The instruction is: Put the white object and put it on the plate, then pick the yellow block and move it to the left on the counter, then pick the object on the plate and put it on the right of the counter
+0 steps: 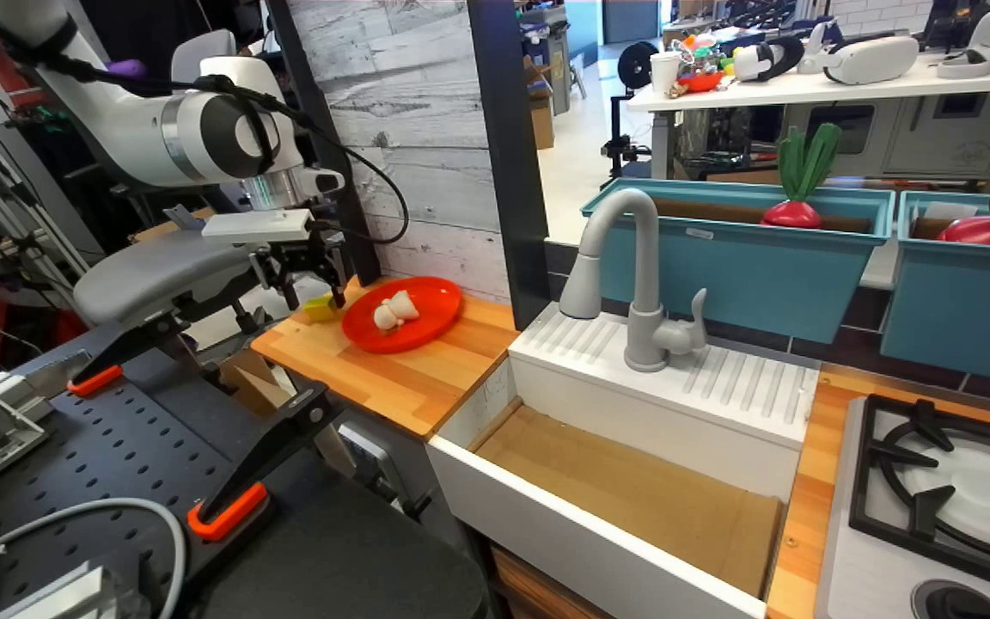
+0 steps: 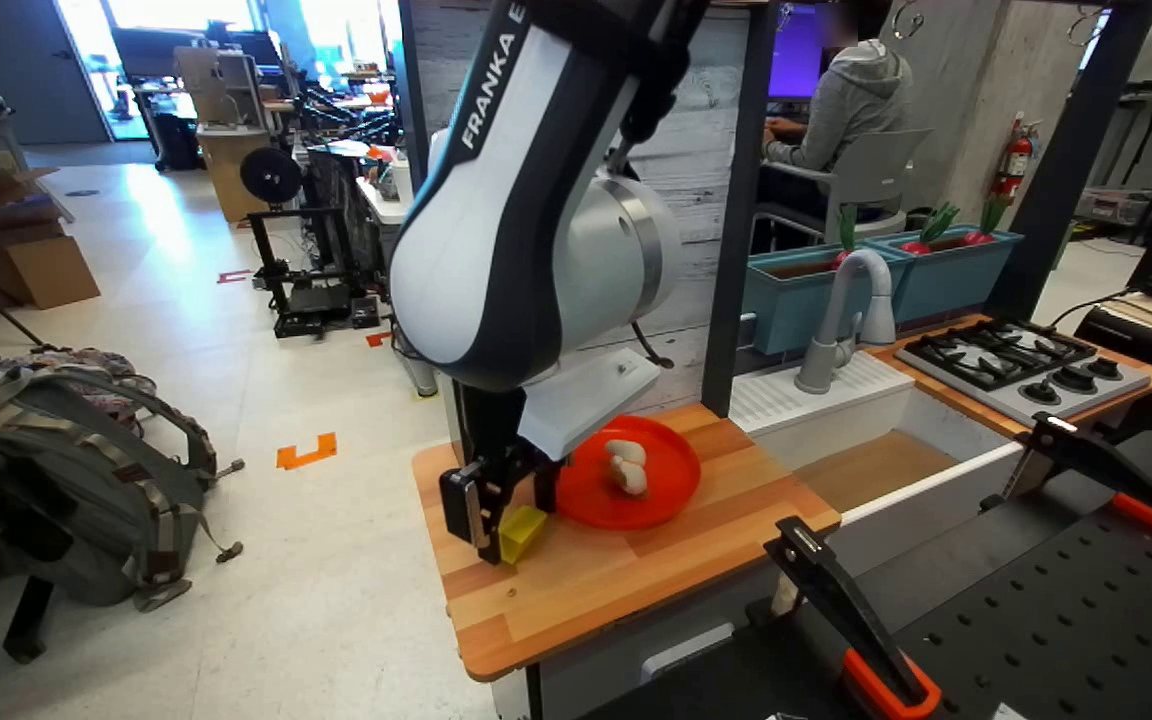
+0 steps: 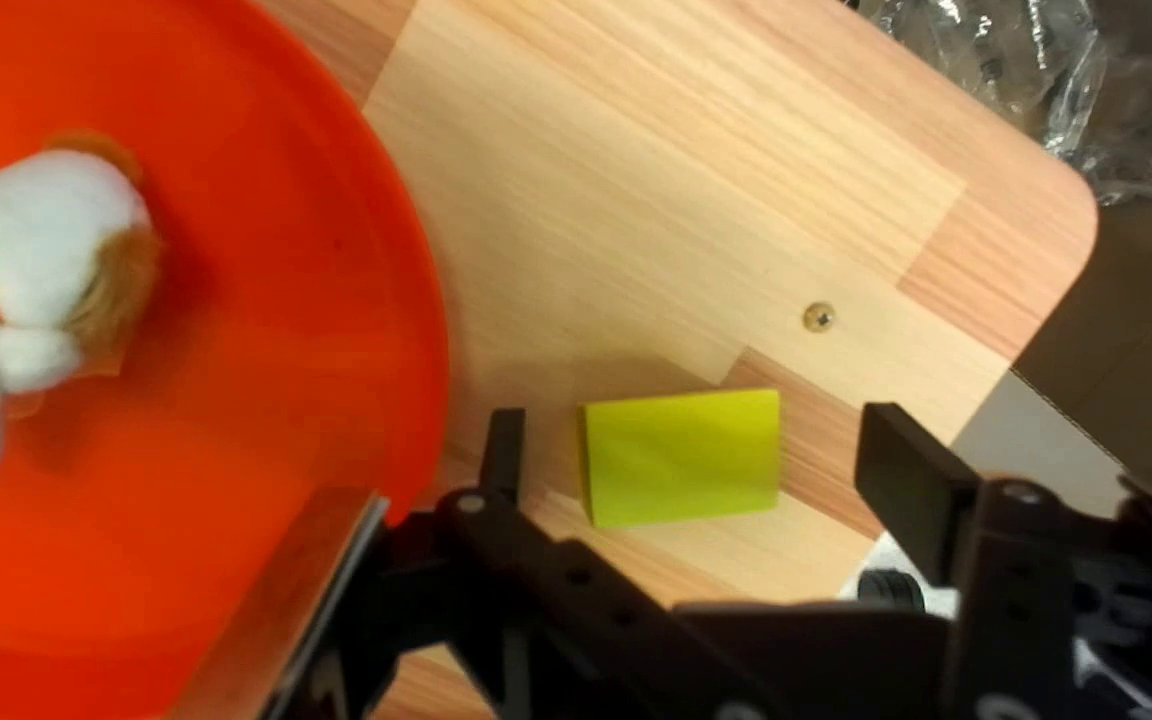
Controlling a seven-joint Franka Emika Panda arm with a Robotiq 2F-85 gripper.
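The wrist view gives the plainest look at the end effector (image 3: 700, 448): it is released, its fingers (image 3: 506, 440) spread wide to either side of the block (image 3: 681, 458), with a gap at each flank. In both exterior views those gaps are hard to make out. The block rests on the surface (image 3: 626, 230), just beside the plate (image 3: 266, 450), which lies at nine o'clock from it in the wrist view. Whether the fingers meet the surface I cannot tell.

The plate carries the toy (image 3: 56, 235) — white, with brown patches and an orange band that the wrist view alone makes clear. That view also catches a screw (image 3: 819, 318) and clear plastic (image 3: 1066, 80), both between one and two o'clock from the block.

In an exterior view the sink (image 1: 546, 533) lies at four o'clock from the plate, cardboard (image 1: 632, 499) lining its bottom, the faucet (image 1: 650, 275) at twelve and the stove (image 1: 959, 490) at three from the sink. Planters (image 1: 761, 284) beyond the faucet hold radishes (image 1: 791, 215); an exterior view takes in a third radish (image 2: 978, 238) at the far end — along with a backpack (image 2: 86, 480) at nine o'clock from the surface and a seated person (image 2: 866, 115) at about one o'clock from the plate.
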